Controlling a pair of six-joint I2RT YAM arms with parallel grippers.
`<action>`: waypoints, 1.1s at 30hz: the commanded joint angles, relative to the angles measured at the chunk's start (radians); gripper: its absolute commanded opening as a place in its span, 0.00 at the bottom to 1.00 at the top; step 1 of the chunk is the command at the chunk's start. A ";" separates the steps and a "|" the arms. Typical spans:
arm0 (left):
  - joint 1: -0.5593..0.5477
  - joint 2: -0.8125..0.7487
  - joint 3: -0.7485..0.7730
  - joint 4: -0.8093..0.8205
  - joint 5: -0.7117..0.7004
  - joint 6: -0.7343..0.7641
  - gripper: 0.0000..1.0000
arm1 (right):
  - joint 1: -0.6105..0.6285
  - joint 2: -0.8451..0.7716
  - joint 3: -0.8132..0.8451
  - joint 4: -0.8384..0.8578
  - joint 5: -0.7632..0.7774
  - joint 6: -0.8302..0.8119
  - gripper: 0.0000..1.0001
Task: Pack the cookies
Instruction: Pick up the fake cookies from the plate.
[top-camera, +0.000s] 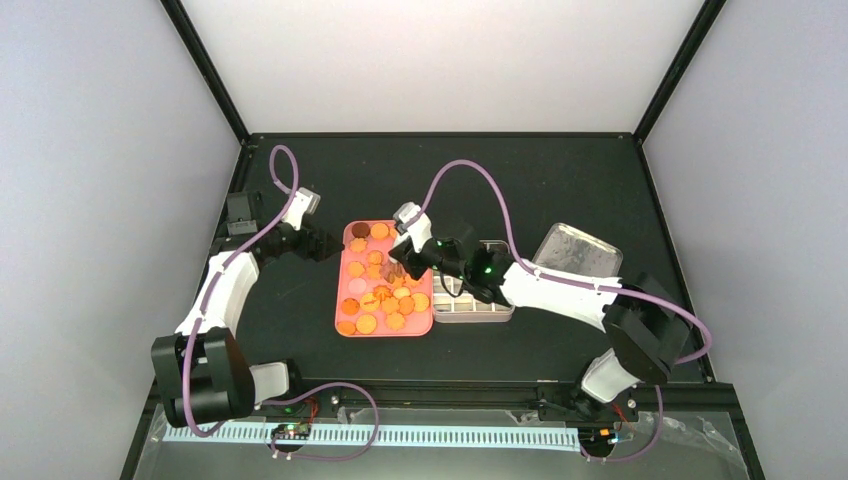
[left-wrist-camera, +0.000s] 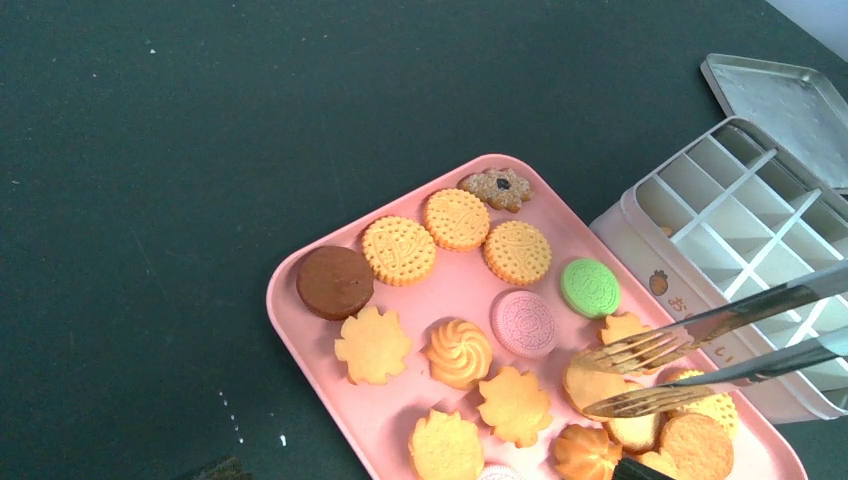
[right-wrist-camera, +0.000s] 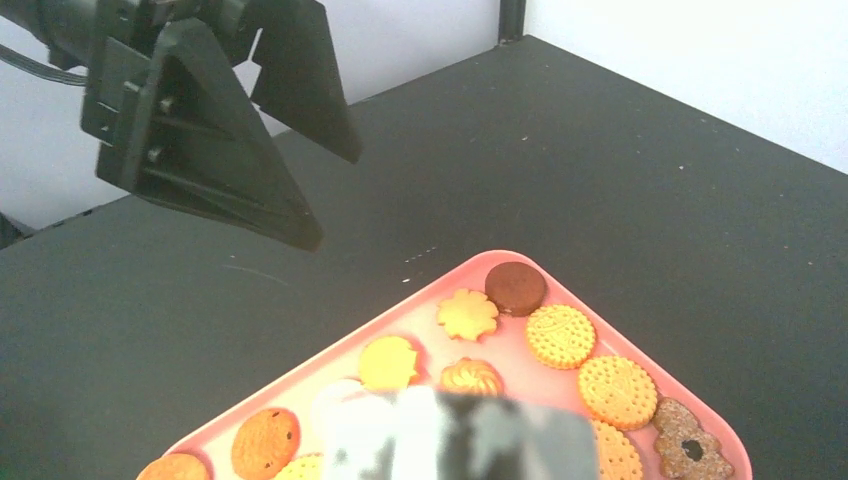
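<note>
Black table (top-camera: 560, 170) holds pink tray (left-wrist-camera: 435, 300) of cookies (left-wrist-camera: 399, 249) (tongs (left-wrist-camera: 700, 323) above).

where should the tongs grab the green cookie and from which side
Pinch the green cookie across its rim, coming down from above on the tray-rim side. It lies flat on the tray, so only its thin edge is offered; the pink cookie crowds its other side, while the rim side is bare. The tongs hover close by there.

A lab test booth: black table (top-camera: 560, 180) walled by white panels (top-camera: 440, 60)
</note>
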 joint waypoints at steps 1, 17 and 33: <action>0.005 -0.017 0.039 -0.011 0.002 0.024 0.97 | 0.000 0.023 0.048 0.056 0.056 -0.024 0.27; 0.005 -0.018 0.041 -0.022 0.008 0.035 0.97 | -0.001 0.074 0.004 0.069 0.053 -0.005 0.35; 0.005 -0.016 0.046 -0.028 0.012 0.036 0.97 | -0.027 0.029 0.030 0.047 0.072 -0.006 0.03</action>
